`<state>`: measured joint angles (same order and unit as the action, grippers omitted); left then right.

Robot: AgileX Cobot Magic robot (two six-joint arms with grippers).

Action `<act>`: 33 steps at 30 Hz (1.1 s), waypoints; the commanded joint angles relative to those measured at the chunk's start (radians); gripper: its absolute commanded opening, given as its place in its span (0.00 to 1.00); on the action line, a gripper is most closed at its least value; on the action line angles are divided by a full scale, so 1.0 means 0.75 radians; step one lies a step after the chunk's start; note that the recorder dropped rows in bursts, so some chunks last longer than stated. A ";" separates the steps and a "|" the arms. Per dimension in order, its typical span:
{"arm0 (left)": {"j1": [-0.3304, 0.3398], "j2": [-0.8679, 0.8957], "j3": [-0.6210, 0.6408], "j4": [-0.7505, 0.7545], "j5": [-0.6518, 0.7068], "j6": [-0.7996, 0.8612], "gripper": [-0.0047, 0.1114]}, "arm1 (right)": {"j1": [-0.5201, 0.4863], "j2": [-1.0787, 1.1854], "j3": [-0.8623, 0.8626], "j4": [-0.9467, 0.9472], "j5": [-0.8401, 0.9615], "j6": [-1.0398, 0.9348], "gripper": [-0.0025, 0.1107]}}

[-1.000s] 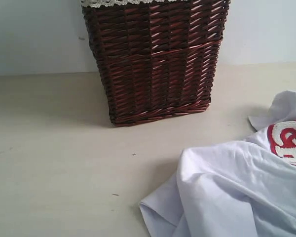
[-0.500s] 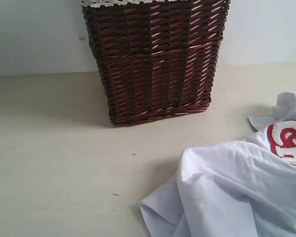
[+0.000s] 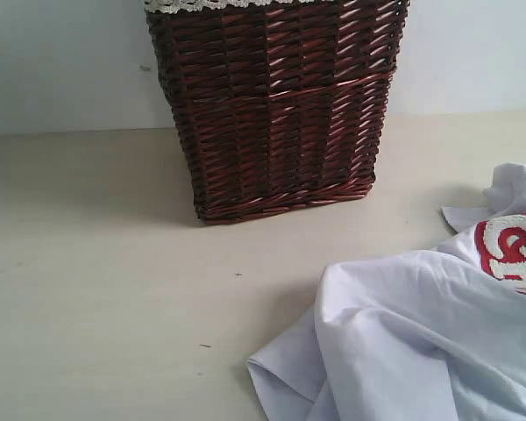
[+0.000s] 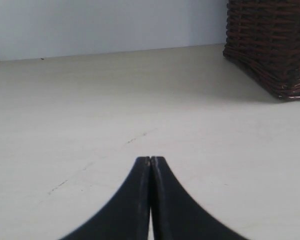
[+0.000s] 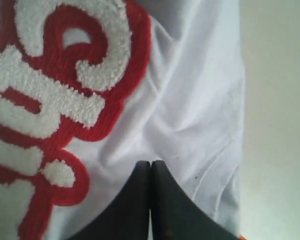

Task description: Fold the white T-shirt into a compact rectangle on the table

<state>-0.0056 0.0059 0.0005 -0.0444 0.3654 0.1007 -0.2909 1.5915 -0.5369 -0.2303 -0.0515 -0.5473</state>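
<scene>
- Lying crumpled at the near right of the table (image 3: 96,307), the white T-shirt (image 3: 421,342) is bunched in loose folds, with its fuzzy red-edged letters (image 3: 513,254) facing up (only partly in frame).
- The right gripper (image 5: 150,163) is over the shirt beside the letters, fingers pressed together, no cloth visible between them.
- The left gripper (image 4: 150,160) is closed up too, empty, over bare tabletop.
- Farther back stands a dark wicker basket (image 3: 276,114) with lace trim (image 3: 210,5), apart from the shirt.

My low exterior view faces a dark brown wicker basket (image 3: 276,114), shared with my left wrist view; my right wrist view looks closely onto the white cotton T-shirt (image 5: 190,100).
</scene>
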 commanded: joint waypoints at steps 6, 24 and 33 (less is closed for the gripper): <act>-0.008 -0.008 -0.001 0.000 -0.009 0.000 0.04 | -0.004 0.253 -0.004 0.016 0.173 -0.043 0.02; -0.008 -0.008 -0.001 0.000 -0.009 0.000 0.04 | -0.344 0.188 -0.042 -0.052 0.204 -0.046 0.02; -0.008 -0.008 -0.001 0.000 -0.009 0.000 0.04 | -0.341 -0.149 -0.071 -0.039 -0.007 -0.034 0.17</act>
<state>-0.0056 0.0059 0.0005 -0.0444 0.3654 0.1007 -0.5432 1.5662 -0.5749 -0.2571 -0.0194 -0.5721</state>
